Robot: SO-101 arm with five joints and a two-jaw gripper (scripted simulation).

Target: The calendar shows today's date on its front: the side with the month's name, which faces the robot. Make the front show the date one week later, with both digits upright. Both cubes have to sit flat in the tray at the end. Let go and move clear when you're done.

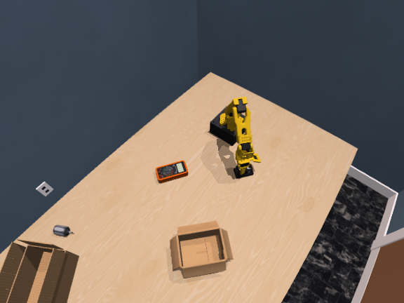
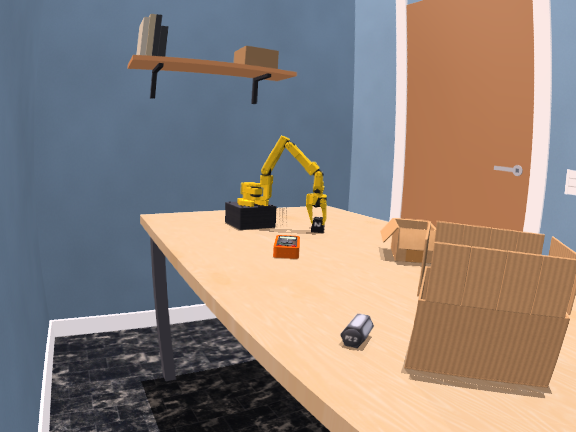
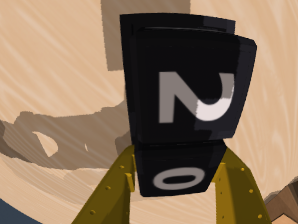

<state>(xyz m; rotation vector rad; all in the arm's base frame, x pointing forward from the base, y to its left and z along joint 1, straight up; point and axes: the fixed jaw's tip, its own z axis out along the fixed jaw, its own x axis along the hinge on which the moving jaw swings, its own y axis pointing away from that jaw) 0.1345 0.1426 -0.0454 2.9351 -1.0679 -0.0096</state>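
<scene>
A grey digit 2 is seen on the broad face of the black cube (image 3: pixel 186 90) in the wrist view, turned on its side there, and a 0 is seen on the adjoining lower face. "PZ 2" is printed on the dark end of a small cylinder (image 2: pixel 357 331) lying on the tabletop (image 2: pixel 280 300). The multimeter's (image 2: pixel 286 246) markings cannot be read.

Room setting. Blue-grey walls (image 2: pixel 200 150) enclose a dark marbled floor (image 2: pixel 125 380) edged by a white skirting board (image 2: pixel 125 317). A light wooden bench (image 2: pixel 310 300) stands on dark legs (image 2: pixel 162 310). A wall shelf (image 2: pixel 210 66) on black brackets carries what appear to be books (image 2: pixel 152 35) and a small box (image 2: pixel 256 55). A brown door (image 2: pixel 467 110) with a lever handle (image 2: pixel 507 170) is set in a white frame (image 2: pixel 398 110); a wall socket (image 1: pixel 44 189) is visible from above.
</scene>
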